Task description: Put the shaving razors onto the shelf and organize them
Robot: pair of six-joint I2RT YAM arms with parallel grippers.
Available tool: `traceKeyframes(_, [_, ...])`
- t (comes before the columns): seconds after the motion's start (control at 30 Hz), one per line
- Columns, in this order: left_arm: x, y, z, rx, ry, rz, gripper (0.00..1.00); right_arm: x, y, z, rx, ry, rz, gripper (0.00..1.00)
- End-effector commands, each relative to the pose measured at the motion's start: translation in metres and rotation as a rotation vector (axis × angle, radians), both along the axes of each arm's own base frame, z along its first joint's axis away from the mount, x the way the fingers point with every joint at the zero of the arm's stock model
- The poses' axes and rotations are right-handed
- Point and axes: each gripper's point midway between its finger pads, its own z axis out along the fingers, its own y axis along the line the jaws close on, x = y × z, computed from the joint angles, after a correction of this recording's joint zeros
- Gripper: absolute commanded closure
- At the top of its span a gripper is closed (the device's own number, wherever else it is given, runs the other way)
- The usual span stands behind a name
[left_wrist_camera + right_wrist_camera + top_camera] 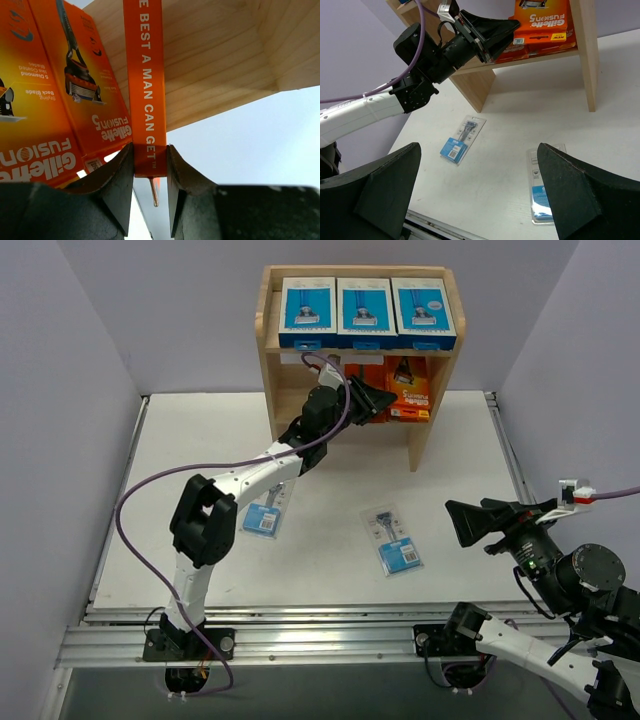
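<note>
The left arm (245, 478) stretched forward, left claw (150, 152) clamped narrow; right arm (560, 570) folded back, right claw (479, 149) spread wide.

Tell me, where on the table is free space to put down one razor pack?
The table is bare left of the shelf and right of it. Another free patch lies between the two blister cards. Crowded: the top tier, filled by three blue boxes, and the middle tier around the left gripper and its orange box.
</note>
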Motion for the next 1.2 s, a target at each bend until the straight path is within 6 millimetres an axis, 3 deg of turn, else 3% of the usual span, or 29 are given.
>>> traceKeyframes(0.0, [-0.005, -0.009, 0.031, -0.047, -0.067, -0.044, 0.98, 0.001, -0.011, 0.008, 0.024, -0.019, -0.044, 0.04])
traceKeyframes(0.57, [0.002, -0.024, 0.012, -0.009, -0.027, -0.072, 0.96, 0.003, -0.013, 0.001, 0.020, -0.016, -0.064, 0.04])
traceKeyframes(0.63, [0.003, -0.025, 0.010, -0.006, -0.022, -0.075, 0.84, 0.003, -0.014, 0.001, 0.022, -0.015, -0.064, 0.04])
traceKeyframes(0.67, [0.004, -0.026, 0.008, 0.000, -0.016, -0.078, 0.71, 0.003, -0.015, 0.002, 0.023, -0.017, -0.068, 0.04])
traceKeyframes(0.77, [0.006, -0.029, 0.005, 0.015, -0.001, -0.086, 0.48, 0.002, -0.016, 0.002, 0.028, -0.019, -0.070, 0.04])
traceKeyframes(0.83, [0.007, -0.031, 0.002, 0.025, 0.004, -0.089, 0.43, 0.002, -0.018, 0.002, 0.034, -0.020, -0.075, 0.04])
traceKeyframes(0.9, [0.007, -0.032, 0.001, 0.035, -0.001, -0.091, 0.19, 0.001, -0.018, 0.001, 0.035, -0.019, -0.073, 0.04])
traceKeyframes(1.17, [0.007, -0.031, 0.001, 0.060, -0.006, -0.090, 0.16, -0.001, -0.020, -0.003, 0.048, -0.012, -0.070, 0.04])
